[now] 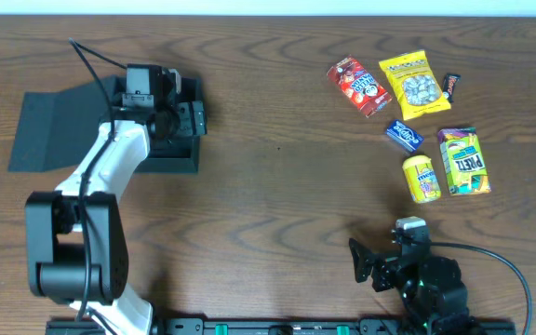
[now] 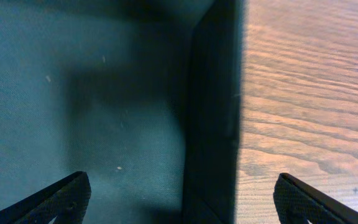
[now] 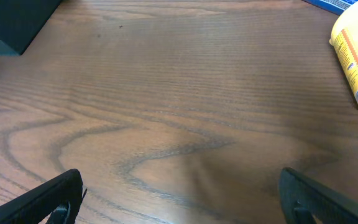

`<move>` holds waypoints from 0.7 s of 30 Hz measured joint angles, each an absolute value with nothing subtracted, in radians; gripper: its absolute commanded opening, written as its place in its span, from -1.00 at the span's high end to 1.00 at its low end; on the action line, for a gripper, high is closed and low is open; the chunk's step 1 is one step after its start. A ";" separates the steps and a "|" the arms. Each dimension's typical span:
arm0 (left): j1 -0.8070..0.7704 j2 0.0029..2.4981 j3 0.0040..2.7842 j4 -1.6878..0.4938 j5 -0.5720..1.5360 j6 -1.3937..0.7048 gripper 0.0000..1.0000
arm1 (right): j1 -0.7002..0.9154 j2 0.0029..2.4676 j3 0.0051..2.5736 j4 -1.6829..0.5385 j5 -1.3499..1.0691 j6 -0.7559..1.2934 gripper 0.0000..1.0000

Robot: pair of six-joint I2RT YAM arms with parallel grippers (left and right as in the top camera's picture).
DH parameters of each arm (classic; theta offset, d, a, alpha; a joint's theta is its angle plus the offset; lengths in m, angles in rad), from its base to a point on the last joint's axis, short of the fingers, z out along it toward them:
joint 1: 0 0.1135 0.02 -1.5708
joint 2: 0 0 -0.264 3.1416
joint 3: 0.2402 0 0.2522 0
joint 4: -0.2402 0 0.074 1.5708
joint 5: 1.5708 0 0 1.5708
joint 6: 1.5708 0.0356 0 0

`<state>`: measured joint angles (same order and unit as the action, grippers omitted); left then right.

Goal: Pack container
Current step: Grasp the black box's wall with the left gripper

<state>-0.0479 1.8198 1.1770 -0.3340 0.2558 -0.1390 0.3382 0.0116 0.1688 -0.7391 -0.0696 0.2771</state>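
Note:
The container, a matte black shallow box, lies at the table's left with its flap lid folded out flat to the left. My left gripper hangs open over its right side. In the left wrist view the left gripper straddles the container's right wall. One finger is over the bare box floor, the other over the wood. My right gripper rests open near the front edge. The right wrist view shows the right gripper holding nothing above bare wood.
Snacks lie at the right: a red packet, a yellow bag, a small dark bar, a blue packet, a yellow canister and a green-yellow box.

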 measured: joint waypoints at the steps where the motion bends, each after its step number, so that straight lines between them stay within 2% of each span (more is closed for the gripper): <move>1: -0.048 1.829 1.177 -0.334 0.256 -0.149 -0.70 | 0.338 0.012 0.169 -0.739 -0.070 0.277 -0.99; 2: -0.048 1.839 1.177 -0.334 0.256 -0.164 -0.52 | 0.338 0.012 0.169 -0.739 -0.070 0.277 -0.98; 3: -0.048 1.846 1.177 -0.334 0.257 -0.172 -0.17 | 0.338 0.012 0.169 -0.739 -0.070 0.277 -0.99; 4: -0.048 1.850 1.177 -0.332 0.258 -0.181 0.07 | 0.338 0.012 0.169 -0.739 -0.070 0.277 -0.98; 7: -0.050 1.850 1.177 -0.312 0.266 -0.189 0.48 | 0.338 0.012 0.169 -0.739 -0.070 0.277 -0.98; 9: -0.051 1.850 1.177 -0.304 0.268 -0.200 0.89 | 0.338 0.012 0.169 -0.739 -0.070 0.277 -0.99; 17: -0.065 1.850 1.178 -0.284 0.261 -0.174 0.89 | 0.338 0.012 0.169 -0.739 -0.070 0.277 -0.99; 21: -0.126 1.850 1.178 -0.281 0.265 -0.121 0.89 | 0.338 0.012 0.169 -0.739 -0.069 0.277 -0.99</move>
<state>-0.1261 1.8500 1.1782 -0.2813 0.2646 -0.1215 0.3382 0.0116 0.1688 -0.7391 -0.0692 0.2771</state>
